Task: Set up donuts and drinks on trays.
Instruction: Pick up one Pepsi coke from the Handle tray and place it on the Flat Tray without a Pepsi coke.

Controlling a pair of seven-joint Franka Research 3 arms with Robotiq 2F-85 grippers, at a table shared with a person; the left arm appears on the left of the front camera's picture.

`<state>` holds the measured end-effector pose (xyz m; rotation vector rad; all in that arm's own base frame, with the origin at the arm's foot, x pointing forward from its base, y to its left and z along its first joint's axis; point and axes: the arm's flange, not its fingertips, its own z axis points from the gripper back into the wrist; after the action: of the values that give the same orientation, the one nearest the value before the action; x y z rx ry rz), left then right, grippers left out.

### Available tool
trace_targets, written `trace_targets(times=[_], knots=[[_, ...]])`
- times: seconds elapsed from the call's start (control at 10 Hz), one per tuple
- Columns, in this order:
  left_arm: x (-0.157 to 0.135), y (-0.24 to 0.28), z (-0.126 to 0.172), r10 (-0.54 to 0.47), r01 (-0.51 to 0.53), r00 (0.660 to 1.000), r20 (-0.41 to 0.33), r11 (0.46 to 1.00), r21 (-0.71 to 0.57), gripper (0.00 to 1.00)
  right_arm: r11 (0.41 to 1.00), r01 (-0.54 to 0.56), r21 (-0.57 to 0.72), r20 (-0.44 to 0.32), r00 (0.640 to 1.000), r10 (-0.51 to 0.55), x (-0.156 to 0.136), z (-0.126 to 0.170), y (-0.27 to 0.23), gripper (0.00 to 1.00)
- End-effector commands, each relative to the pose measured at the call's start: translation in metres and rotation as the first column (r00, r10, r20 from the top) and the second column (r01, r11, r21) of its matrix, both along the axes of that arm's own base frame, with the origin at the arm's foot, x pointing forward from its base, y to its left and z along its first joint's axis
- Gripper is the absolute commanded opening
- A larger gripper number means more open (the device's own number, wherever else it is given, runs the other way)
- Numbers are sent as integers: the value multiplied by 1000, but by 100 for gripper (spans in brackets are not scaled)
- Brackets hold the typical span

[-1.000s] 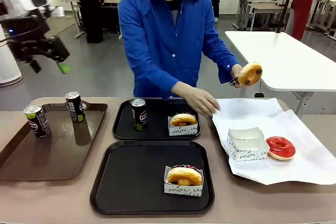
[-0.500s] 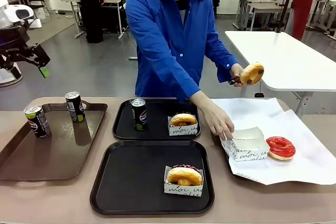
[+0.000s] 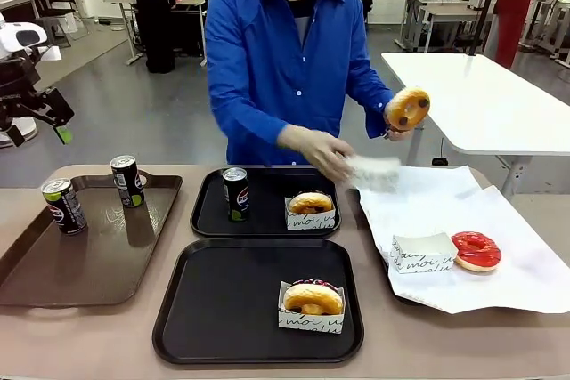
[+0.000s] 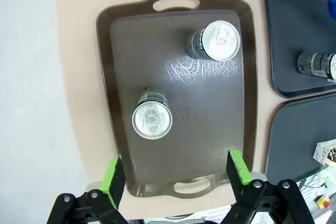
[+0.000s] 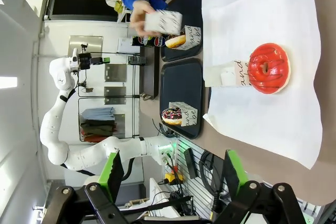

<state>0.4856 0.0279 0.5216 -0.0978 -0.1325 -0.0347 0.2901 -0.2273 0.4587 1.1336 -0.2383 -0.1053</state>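
Across the tan worktop [image 3: 80, 335] a person [image 3: 294, 68] in a blue shirt stood at the far side, with white tables in the room behind. One of the person's hands [image 3: 393, 128] held a golden donut [image 3: 407, 109] with dark spots up in the air. The other hand [image 3: 321, 150] held a white paper box [image 3: 374, 173], blurred, over the far edge of the white paper sheet [image 3: 508, 211]. On that sheet lay a red donut [image 3: 476, 251], touching an empty box [image 3: 423, 253] beside it.

Two black trays lay in the middle, one behind the other. The far tray [image 3: 267, 220] carried an upright can [image 3: 236, 193] and, just beside it, a boxed donut [image 3: 311, 205]. The near tray [image 3: 223, 300] carried a second boxed donut [image 3: 312, 298] toward its front right corner. Two more cans [image 3: 64, 206] [image 3: 127, 181] stood upright and apart on the brown tray [image 3: 98, 255] at the left end.

The left robot hand [image 3: 36, 135] hung high over that left end. Its wrist view looked straight down on the brown tray and both cans, and its green-padded fingers [image 4: 113, 177] stood wide apart with nothing between them. The right robot hand [image 5: 172, 174] also had its fingers apart and held nothing. Its wrist view looked from well off at the sheet, the red donut and the empty box.
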Motion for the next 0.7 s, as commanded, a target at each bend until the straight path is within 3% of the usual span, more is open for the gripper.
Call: trace_targets(times=[0.0,0.4,0.6], knots=[[3,-1,3,6,-6,1000,5,1000,-4,100,1000,-5,13,17,1000,5,0,1,0,100],[1,0,2,0,0,1000,3,1000,0,100,1000,-5,13,17,1000,5,0,1,0,100],[-21,2,-22,-45,40,996,77,997,73,100,1000,-5,13,17,1000,5,0,1,0,100]])
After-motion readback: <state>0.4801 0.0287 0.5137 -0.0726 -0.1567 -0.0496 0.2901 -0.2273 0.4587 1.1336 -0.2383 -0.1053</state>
